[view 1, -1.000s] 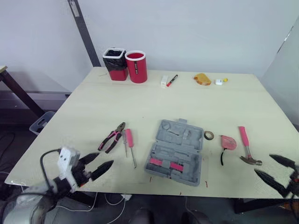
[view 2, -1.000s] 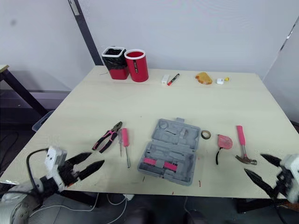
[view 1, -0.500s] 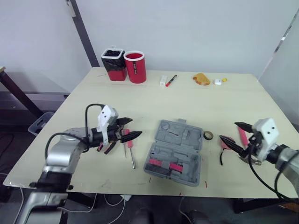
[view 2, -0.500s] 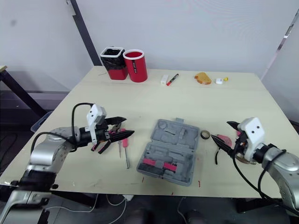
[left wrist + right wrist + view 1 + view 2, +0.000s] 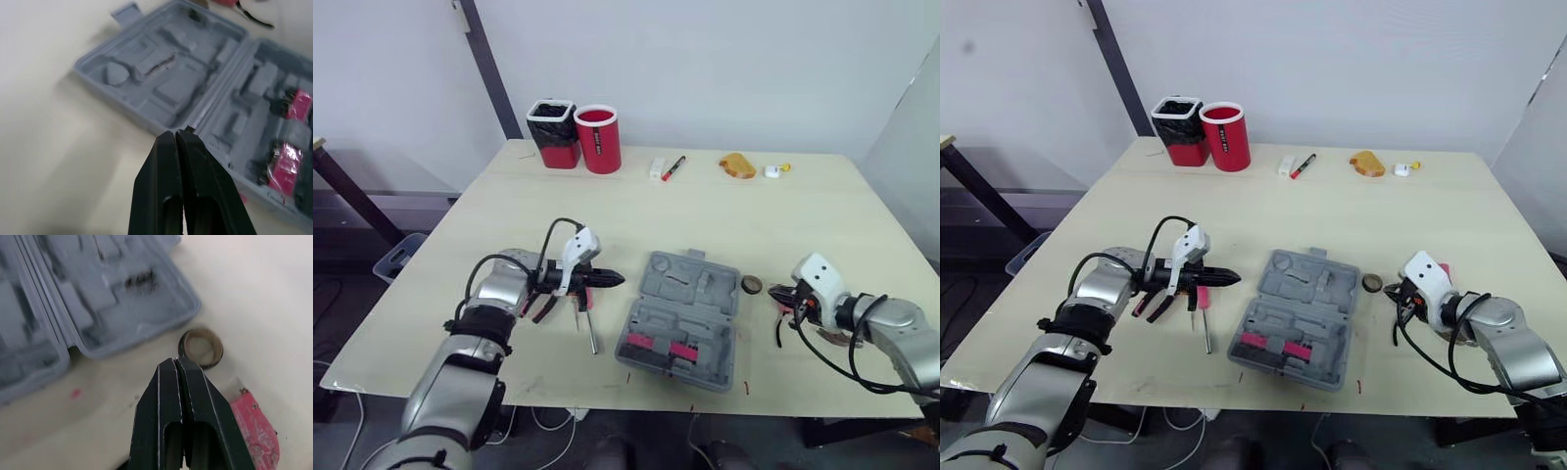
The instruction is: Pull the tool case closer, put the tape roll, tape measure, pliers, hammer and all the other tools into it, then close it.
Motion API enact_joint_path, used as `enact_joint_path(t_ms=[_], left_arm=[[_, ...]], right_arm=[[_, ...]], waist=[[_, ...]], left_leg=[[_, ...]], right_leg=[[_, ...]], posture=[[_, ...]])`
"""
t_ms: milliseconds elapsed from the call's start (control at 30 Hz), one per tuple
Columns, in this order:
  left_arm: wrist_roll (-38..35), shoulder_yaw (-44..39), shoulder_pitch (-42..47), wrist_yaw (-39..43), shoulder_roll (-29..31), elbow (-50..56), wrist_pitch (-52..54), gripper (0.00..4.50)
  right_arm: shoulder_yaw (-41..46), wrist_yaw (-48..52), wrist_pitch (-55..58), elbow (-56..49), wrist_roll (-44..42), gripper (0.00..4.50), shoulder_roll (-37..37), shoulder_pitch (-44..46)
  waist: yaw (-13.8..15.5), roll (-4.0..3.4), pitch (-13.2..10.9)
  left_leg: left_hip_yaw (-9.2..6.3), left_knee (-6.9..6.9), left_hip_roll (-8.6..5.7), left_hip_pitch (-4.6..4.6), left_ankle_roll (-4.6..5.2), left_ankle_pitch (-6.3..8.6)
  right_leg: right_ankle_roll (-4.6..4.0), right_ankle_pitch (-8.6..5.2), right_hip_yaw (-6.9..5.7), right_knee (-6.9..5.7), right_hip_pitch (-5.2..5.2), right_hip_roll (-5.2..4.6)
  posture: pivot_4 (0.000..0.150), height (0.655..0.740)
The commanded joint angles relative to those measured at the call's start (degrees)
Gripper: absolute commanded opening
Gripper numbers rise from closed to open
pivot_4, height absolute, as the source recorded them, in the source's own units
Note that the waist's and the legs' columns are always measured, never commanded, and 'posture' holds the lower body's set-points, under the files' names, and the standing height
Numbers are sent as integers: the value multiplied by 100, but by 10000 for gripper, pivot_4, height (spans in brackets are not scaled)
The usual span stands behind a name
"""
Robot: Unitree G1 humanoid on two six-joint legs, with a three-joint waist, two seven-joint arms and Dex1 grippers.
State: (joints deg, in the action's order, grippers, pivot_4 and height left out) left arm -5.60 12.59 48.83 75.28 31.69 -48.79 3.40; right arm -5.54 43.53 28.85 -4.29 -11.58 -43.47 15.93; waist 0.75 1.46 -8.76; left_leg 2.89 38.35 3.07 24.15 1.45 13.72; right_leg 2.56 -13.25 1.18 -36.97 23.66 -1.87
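The grey tool case (image 5: 685, 318) lies open on the table's near middle, with two pink items in its near half. My left gripper (image 5: 618, 280) is shut and empty, its tip just left of the case (image 5: 195, 88), above the pink-handled screwdriver (image 5: 584, 311) and pliers (image 5: 540, 305). My right gripper (image 5: 771, 291) is shut and empty, its tip just short of the tape roll (image 5: 200, 348) at the case's right edge. It hovers over the red tape measure (image 5: 255, 427). The arm mostly hides the pink hammer (image 5: 1445, 266).
At the table's far edge stand a black bin (image 5: 553, 132) and a red cup (image 5: 597, 139). Further right lie a marker (image 5: 673, 167), a small white block (image 5: 656, 169), an orange object (image 5: 737, 164) and a small white and yellow piece (image 5: 773, 170).
Both arms have swung in from the table's near corners to either side of the case. Both grippers went from open to shut, holding nothing.
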Motion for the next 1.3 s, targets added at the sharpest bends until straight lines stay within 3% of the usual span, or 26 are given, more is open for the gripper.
enact_joint_path(t_ms=[33, 333, 700, 1100, 1300], left_arm=[[318, 87, 360, -18, -152, -637, -467, 272], [1068, 274, 874, -246, -602, -1703, -1133, 272], [1504, 263, 934, -240, -703, -2072, -1395, 272], [1516, 127, 757, -47, -954, -2008, -1434, 272], [1295, -33, 257, 159, -788, -1400, -1164, 272]], right_arm=[[-188, 179, -106, 146, 232, 0, -49, 222], [-1053, 679, 259, 460, 802, 0, 23, 794], [-1682, 843, 683, 443, 1262, 0, 197, 955], [-2043, 1066, 622, 871, 1551, 0, 873, 1408], [-1972, 1164, 484, 969, 1559, 0, 1112, 1558]], waist=[[-4, 0, 0], [-5, 0, 0], [-5, 0, 0], [-68, 3, 2], [-165, 6, 3]], left_leg=[[0, 0, 0, 0, 0, 0], [-4, 3, -1, 6, 0, 0], [-11, 4, -1, 11, 0, 0], [-13, 5, 0, 6, 0, 0], [-10, 5, 1, -2, 0, 0]], right_leg=[[0, 0, 0, -1, 0, 0], [2, 1, -3, -1, 2, 0], [2, 1, -13, -3, 2, -1], [1, 1, -14, -11, 1, 1], [1, 1, -10, -27, 1, 1]], posture=[[1500, 7400], [1500, 7400], [1500, 7400], [1500, 7400], [1500, 7400]])
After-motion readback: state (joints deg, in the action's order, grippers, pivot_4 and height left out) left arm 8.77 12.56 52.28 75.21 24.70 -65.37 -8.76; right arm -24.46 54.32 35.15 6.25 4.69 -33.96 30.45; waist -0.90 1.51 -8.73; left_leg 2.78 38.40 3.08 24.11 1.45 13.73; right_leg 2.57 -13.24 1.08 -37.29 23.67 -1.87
